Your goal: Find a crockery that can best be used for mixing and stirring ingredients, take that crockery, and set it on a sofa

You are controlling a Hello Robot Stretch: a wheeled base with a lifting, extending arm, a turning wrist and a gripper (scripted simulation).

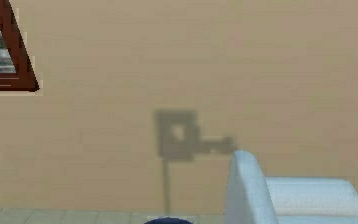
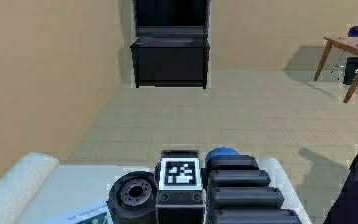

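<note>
Tool low against white sofa, arm short, blue blob behind.

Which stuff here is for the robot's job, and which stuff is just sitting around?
For the job:
- white sofa
- blue round thing on the sofa by the arm, maybe the mixing crockery

Just sitting around:
- dark cabinet with a screen on top
- wooden table
- framed picture on the wall
</note>
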